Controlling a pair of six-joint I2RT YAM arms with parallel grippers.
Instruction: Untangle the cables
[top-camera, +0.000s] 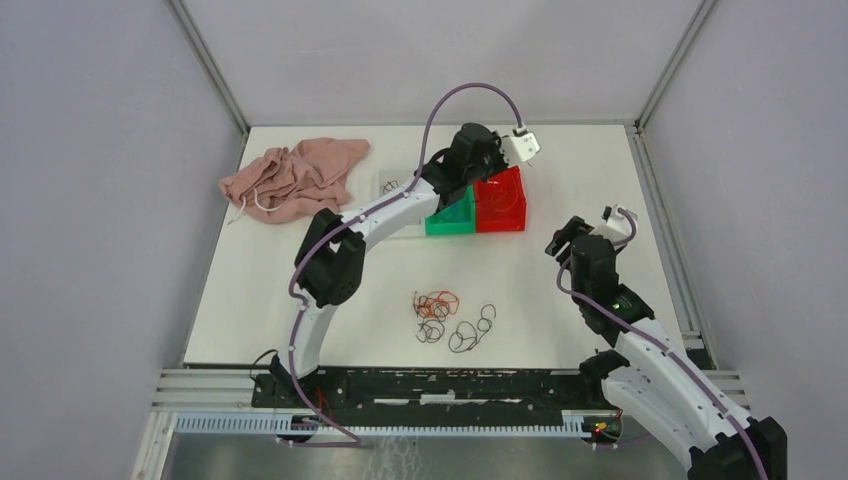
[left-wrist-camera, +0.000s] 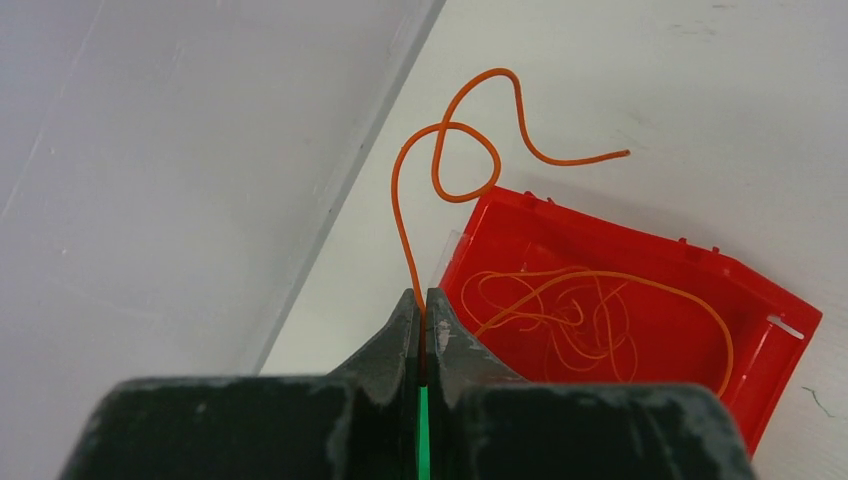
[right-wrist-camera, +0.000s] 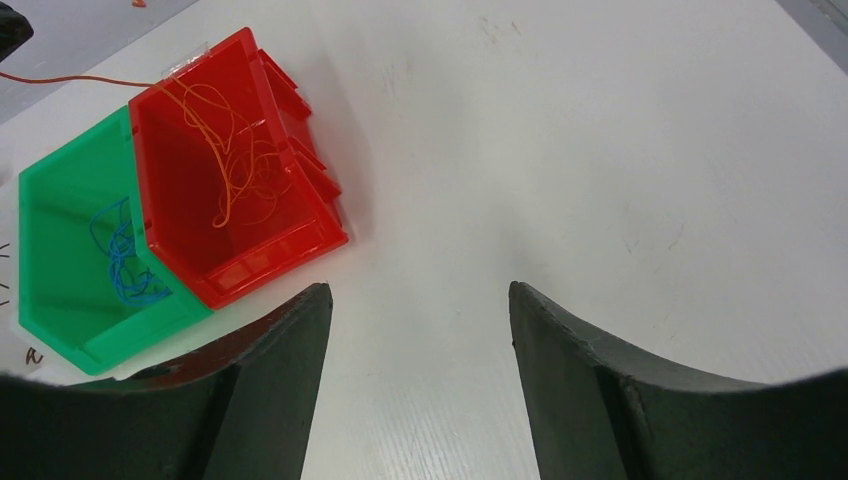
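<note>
— Claws first: how do the two stand?

— Left gripper (left-wrist-camera: 424, 310) is pinched tight together on one orange wire (left-wrist-camera: 470, 130), up above the far edge of the red bin (left-wrist-camera: 650, 245). Right gripper (right-wrist-camera: 418, 292) gapes wide with nothing between its dark, curved fingers (right-wrist-camera: 270, 400), hovering over bare table to the right of the bins.

— What lies around them, biggest first?

— White, smooth table (top-camera: 560, 290), walled by pale grey panels (top-camera: 90, 200). At the far left sits a crumpled pink cloth (top-camera: 295, 180), soft and folded, a white cord (top-camera: 262, 205) looping from it. Mid-far, the red bin and a green bin (right-wrist-camera: 60, 220) stand touching side by side, green on the left, both glossy hard plastic with open tops.

— Does anything stand in the way?

— From overhead the left arm (top-camera: 380, 215) reaches across the green bin and hides part of it.

— And the cables?

— Split up. The held wire springs from the closed jaws, coils into one loop and ends free in the air. More orange strands (right-wrist-camera: 235, 160) lie tangled in the red bin; blue strands (right-wrist-camera: 125, 255) curl in the green. On the near middle of the table rests a small wad (top-camera: 435, 306) of orange-red and dark wires, with dark loops (top-camera: 473, 330) just to its right, well apart from both claws.
</note>
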